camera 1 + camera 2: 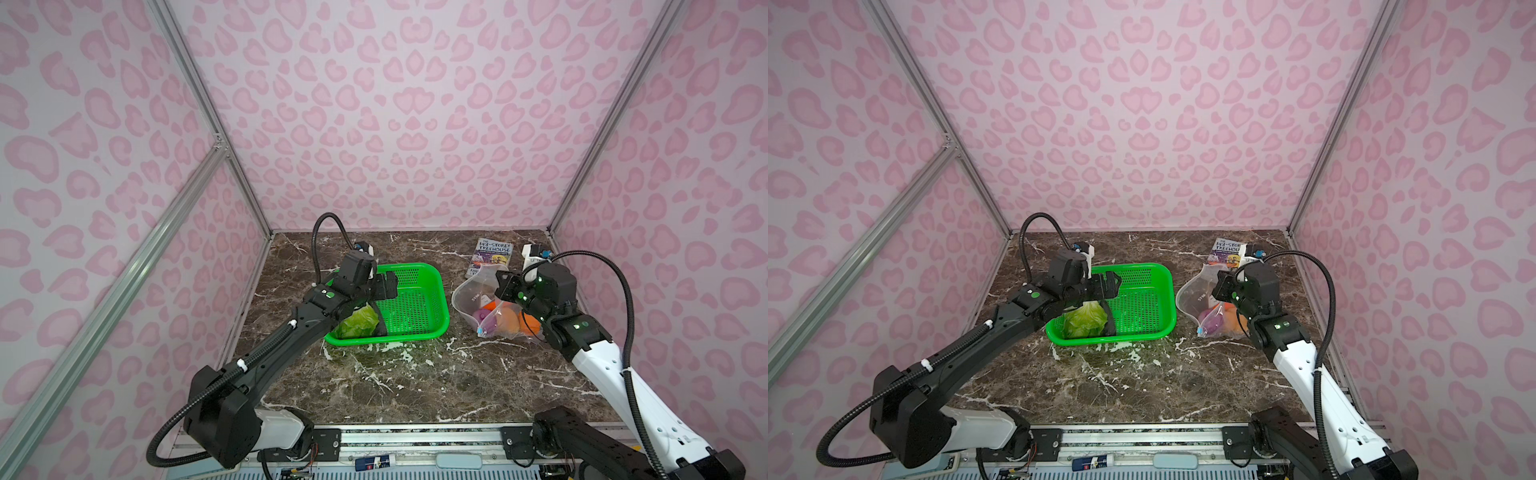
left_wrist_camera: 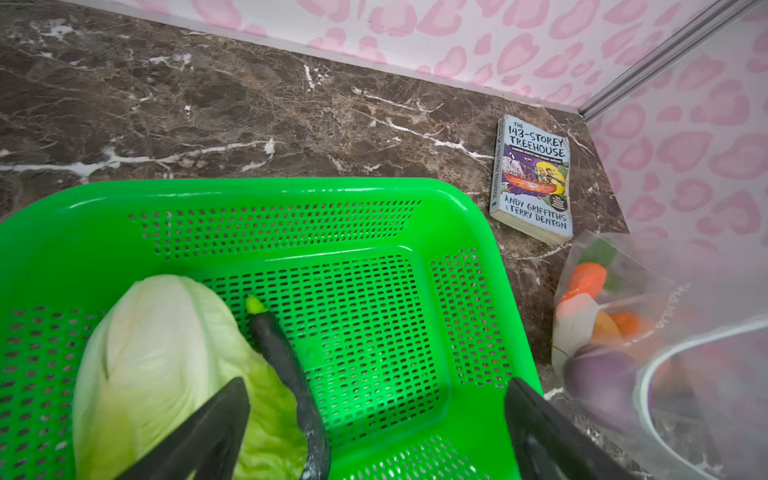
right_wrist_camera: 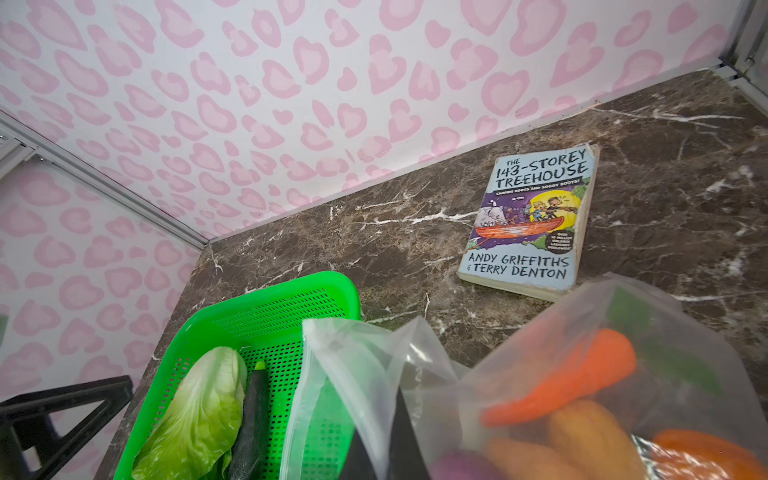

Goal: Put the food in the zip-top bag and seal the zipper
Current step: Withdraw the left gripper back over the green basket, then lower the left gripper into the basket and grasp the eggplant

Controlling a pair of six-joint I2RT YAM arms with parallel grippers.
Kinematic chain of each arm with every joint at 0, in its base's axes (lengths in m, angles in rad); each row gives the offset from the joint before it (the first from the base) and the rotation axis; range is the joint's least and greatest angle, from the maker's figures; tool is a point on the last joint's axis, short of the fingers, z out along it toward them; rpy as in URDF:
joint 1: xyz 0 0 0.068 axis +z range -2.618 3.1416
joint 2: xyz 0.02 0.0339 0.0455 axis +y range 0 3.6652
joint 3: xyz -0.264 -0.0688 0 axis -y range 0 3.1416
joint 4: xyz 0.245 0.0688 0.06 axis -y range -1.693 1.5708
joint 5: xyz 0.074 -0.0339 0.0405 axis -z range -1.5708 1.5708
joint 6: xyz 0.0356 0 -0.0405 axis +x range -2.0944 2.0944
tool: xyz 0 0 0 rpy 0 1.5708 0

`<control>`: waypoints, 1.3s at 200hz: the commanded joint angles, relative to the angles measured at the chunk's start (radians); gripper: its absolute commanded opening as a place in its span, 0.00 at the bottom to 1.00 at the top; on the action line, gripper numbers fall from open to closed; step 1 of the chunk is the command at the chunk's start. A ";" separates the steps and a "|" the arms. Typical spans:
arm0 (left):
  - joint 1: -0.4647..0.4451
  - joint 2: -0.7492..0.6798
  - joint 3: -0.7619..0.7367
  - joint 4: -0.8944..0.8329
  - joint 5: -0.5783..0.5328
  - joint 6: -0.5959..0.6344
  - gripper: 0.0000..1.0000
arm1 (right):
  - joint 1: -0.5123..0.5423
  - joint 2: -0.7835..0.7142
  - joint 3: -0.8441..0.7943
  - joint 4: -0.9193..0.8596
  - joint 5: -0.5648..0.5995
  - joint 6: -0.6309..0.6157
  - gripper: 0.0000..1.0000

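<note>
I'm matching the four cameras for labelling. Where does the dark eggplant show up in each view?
Top view: eggplant in the green basket, at its near end, against the right side of the cabbage.
Top view: same spot, left of picture centre.
Left wrist: lower middle, touching the cabbage.
Right wrist: bottom left, beside the cabbage.
Shared landmark: the green basket, seen in all four.
</note>
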 commanded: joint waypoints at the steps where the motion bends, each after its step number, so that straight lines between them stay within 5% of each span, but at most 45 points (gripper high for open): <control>1: 0.003 -0.062 -0.062 -0.005 -0.067 -0.016 0.98 | 0.001 0.001 -0.026 0.060 0.007 0.019 0.00; 63: -0.006 -0.080 -0.165 -0.038 0.014 -0.052 1.00 | 0.002 0.023 -0.045 0.073 0.002 0.036 0.00; 132: -0.082 0.213 0.030 -0.152 0.091 0.087 1.00 | 0.001 0.022 -0.081 0.085 0.004 0.040 0.00; 260: -0.084 0.416 0.055 -0.288 -0.062 0.092 0.98 | -0.010 0.025 -0.104 0.093 0.004 0.021 0.00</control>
